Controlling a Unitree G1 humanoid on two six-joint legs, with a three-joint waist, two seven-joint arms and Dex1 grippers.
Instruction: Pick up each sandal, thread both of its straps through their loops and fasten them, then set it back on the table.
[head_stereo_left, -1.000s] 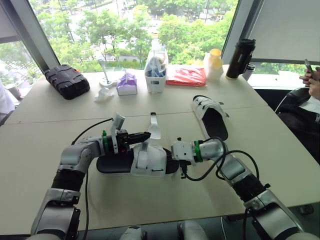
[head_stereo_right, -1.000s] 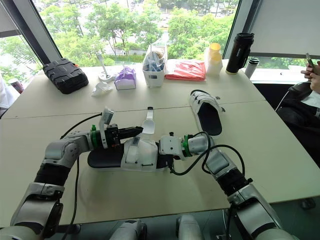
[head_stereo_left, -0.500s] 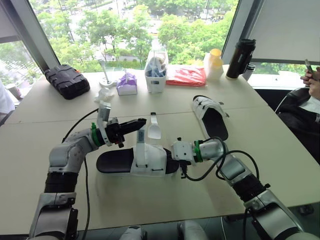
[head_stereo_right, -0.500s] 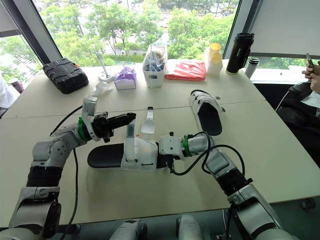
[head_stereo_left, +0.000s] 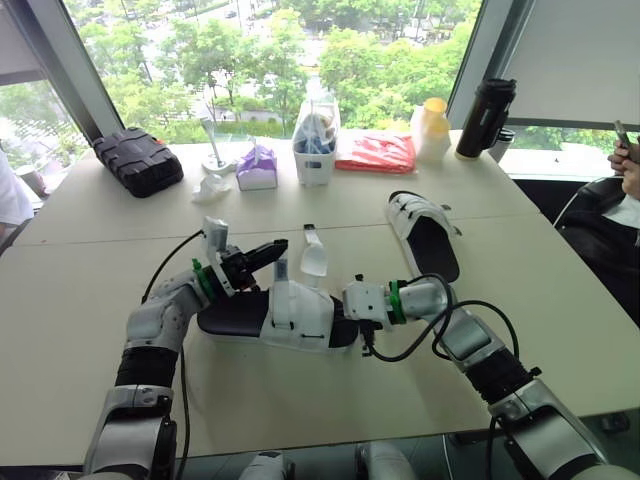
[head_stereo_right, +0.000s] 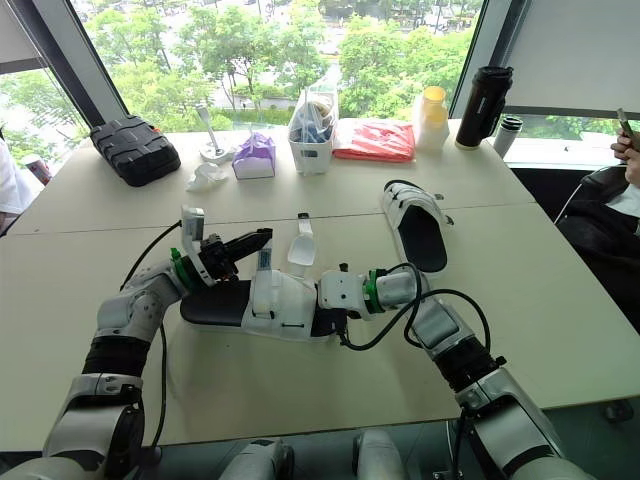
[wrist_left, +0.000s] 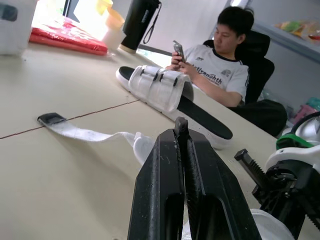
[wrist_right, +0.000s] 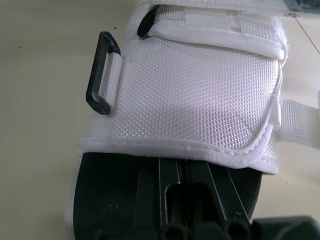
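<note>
Left gripper (head_stereo_left: 268, 252) has risen slightly since a moment ago; fingers pressed together, tips just beside raised strap (head_stereo_left: 281, 272), cannot tell if pinching it; right gripper (head_stereo_left: 343, 320) rests, closed, on right end of sandal (head_stereo_left: 300, 318), lying mid-table (head_stereo_left: 300, 400); other sandal (head_stereo_left: 425, 235) far right.

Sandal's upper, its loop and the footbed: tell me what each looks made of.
Upper: white woven fabric, probably nylon; coarse weave and stitched edges show. Loop: black, smooth, likely hard plastic. Footbed: black, matte, perhaps rubber or foam.
</note>
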